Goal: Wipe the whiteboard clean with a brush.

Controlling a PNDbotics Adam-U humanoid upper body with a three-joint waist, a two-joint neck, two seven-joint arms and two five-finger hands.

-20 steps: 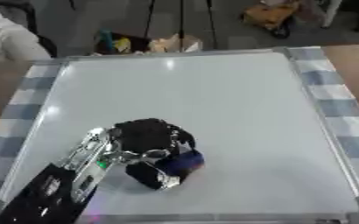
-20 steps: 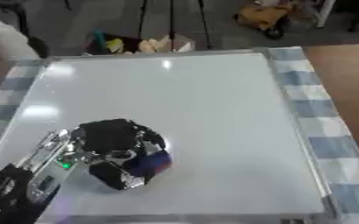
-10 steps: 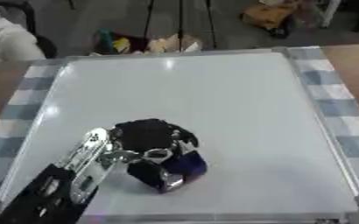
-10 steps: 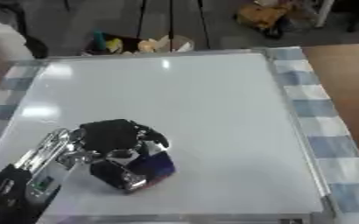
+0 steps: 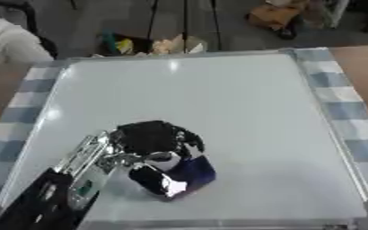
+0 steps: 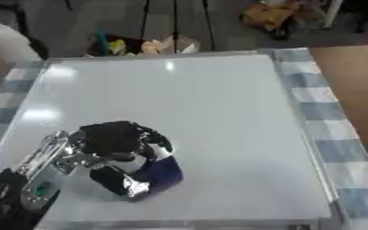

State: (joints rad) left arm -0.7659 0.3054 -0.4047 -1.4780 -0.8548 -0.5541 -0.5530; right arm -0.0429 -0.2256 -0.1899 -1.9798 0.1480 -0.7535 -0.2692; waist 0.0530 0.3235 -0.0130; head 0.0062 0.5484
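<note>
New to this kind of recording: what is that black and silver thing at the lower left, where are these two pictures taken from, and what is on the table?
Both pictures come from a stereo camera in a humanoid robot's head, looking down at the table; they show the same moment from two eyes. The black and silver thing is the robot's left hand, at the end of an arm entering from the lower left. Its fingers are curled round a dark blue brush, which sits on the near part of the whiteboard. The board lies flat on a blue and white checked cloth. No marks show on the board. The right hand is not in view.
</note>
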